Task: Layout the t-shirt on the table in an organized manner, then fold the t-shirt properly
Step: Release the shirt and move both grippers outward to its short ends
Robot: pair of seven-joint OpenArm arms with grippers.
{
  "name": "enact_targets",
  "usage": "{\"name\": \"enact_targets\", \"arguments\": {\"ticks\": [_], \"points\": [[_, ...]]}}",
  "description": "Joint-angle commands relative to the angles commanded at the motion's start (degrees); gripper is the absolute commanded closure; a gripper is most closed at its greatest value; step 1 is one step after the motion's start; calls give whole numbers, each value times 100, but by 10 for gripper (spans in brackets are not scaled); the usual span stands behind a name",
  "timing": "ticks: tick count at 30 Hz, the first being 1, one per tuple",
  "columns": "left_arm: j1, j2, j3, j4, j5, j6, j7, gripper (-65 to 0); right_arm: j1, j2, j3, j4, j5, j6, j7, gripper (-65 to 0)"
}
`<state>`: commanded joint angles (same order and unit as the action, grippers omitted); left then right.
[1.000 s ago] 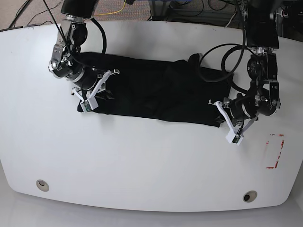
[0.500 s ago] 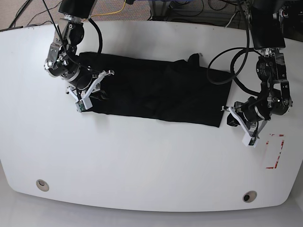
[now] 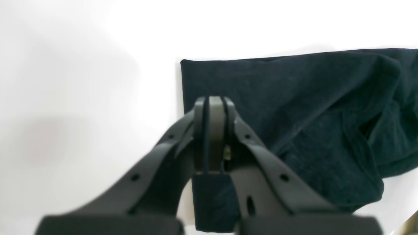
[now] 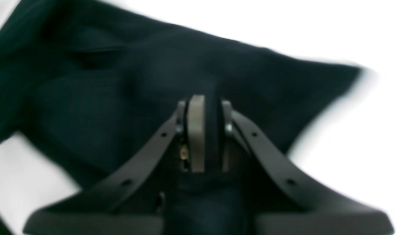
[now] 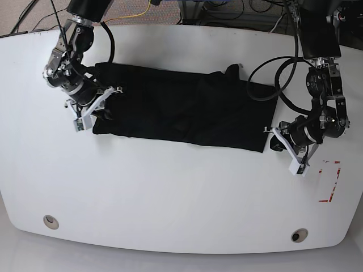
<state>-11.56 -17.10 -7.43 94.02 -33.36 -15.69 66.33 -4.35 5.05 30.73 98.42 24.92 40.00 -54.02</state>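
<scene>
The black t-shirt (image 5: 181, 110) lies spread in a long band across the white table (image 5: 181, 198), with some folds near its top middle. My right gripper (image 5: 102, 110) is at the shirt's left end. In the right wrist view the right gripper (image 4: 205, 130) is slightly open with nothing between its pads. My left gripper (image 5: 277, 144) is just off the shirt's lower right corner. In the left wrist view the left gripper (image 3: 208, 104) is shut with nothing between its pads, and the shirt (image 3: 294, 114) and its straight edge lie ahead on the table (image 3: 81, 98).
Red tape marks (image 5: 332, 181) sit at the table's right side. Two round grommet holes (image 5: 51, 221) (image 5: 299, 234) are near the front edge. Black cables (image 5: 272, 73) hang from the arms over the shirt's far side.
My right gripper has moved left along the shirt's left end. My left gripper has moved right, off the shirt's lower right corner, and now stays there.
</scene>
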Motion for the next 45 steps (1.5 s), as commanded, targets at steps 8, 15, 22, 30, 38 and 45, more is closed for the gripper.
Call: {"name": "enact_targets", "arguments": {"ticks": [8, 15, 22, 30, 38, 45], "points": [[9, 0, -360, 0, -9, -18, 0, 0, 193, -141, 826, 9, 9, 0, -545, -468], [-9, 9, -563, -62, -9, -18, 9, 0, 193, -114, 888, -185, 677, 0, -589, -531], [-26, -35, -958, -703, -668, -26, 0, 0, 193, -97, 1108, -730, 1187, 0, -589, -536], [-132, -360, -985, -1380, -1459, -422, -299, 0, 193, 79, 1178, -932, 1187, 0, -589, -537], [-141, -457, -1002, -1609, -1468, -440, -334, 0, 167, 114, 1187, -941, 1178, 0, -589, -539], [-132, -457, -1011, -1600, -1468, -448, -334, 0, 149, 114, 1196, -1046, 1011, 0, -580, -539]]}}
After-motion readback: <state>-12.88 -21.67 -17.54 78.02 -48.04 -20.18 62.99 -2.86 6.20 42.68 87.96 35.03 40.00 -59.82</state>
